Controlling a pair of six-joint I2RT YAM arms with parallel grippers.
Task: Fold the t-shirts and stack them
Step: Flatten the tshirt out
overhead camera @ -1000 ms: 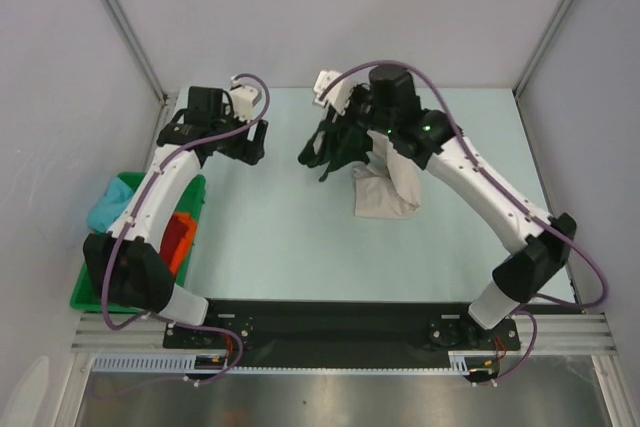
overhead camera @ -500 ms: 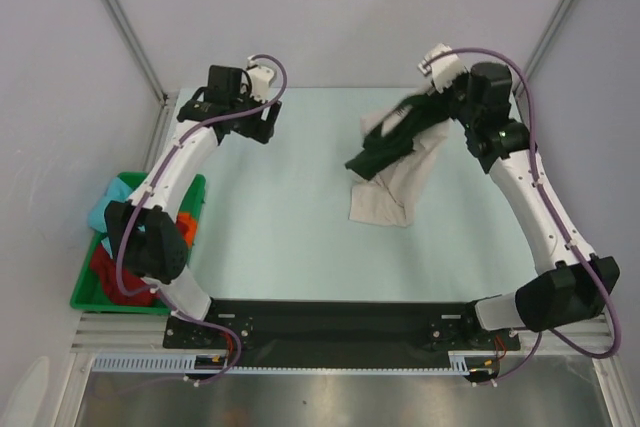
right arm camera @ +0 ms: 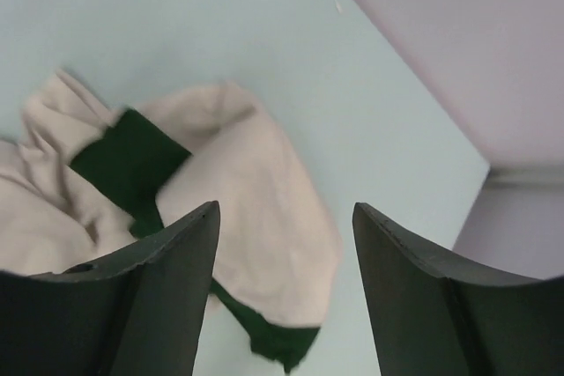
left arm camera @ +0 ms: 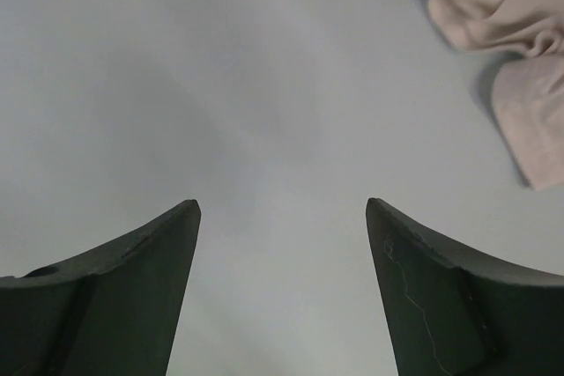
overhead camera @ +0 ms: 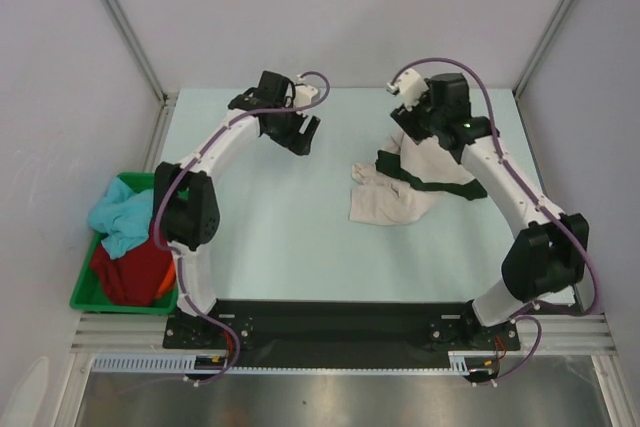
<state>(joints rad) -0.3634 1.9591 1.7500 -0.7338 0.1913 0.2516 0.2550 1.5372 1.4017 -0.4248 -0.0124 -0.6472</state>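
Looking early days: the crumpled cream cloth t-shirt (overhead camera: 385,205) and dark green cloth t-shirt (right arm camera: 132,160) lie tangled on the pale table (overhead camera: 270,237), nothing folded or stacked. Right end effector (right arm camera: 284,209) hangs wide and empty above them, left end effector (left arm camera: 282,204) wide too. More shirts sit in the green plastic bin (overhead camera: 85,299).

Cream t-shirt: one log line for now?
cream t-shirt: crumpled, tangled with dark green t-shirt | right fingers: open above it | left fingers: open, empty
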